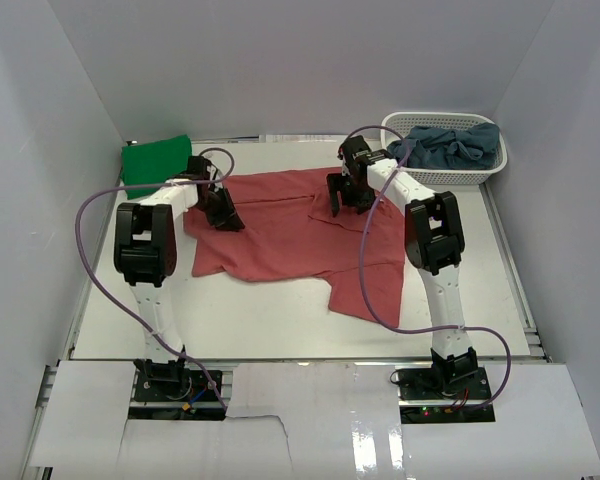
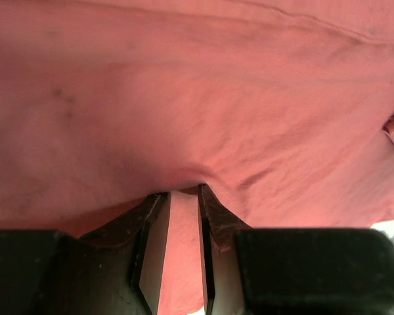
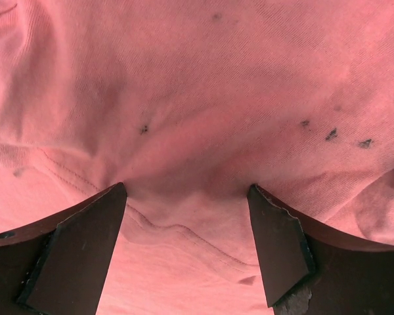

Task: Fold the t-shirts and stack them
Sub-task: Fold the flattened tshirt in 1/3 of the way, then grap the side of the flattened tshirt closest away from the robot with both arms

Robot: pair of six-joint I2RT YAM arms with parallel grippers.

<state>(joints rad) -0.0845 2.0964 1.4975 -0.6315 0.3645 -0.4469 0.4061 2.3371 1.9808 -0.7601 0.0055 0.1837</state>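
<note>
White table (image 1: 280, 325) lies partly hidden under salmon-red t-shirt (image 1: 280, 225).

White links (image 1: 442, 300), black joint housings (image 1: 140, 245) and looping purple cables (image 1: 78, 220) are marking both arms (image 1: 158, 305), with the left gripper (image 2: 184, 194) and right gripper (image 3: 187, 190) showing dark.

One salmon-red t-shirt (image 1: 280, 230), one green t-shirt (image 1: 155, 163), one white basket (image 1: 450, 177) of grey-blue cloth (image 1: 458, 145), two arms (image 1: 145, 245) (image 1: 432, 235).

Top view: high, behind the arm bases (image 1: 170, 380), looking down on the whole table (image 1: 280, 330). Wrist views: right up against the red shirt (image 1: 280, 225), past left hand (image 2: 182, 191) and right hand (image 3: 186, 187). All share that shirt.
</note>
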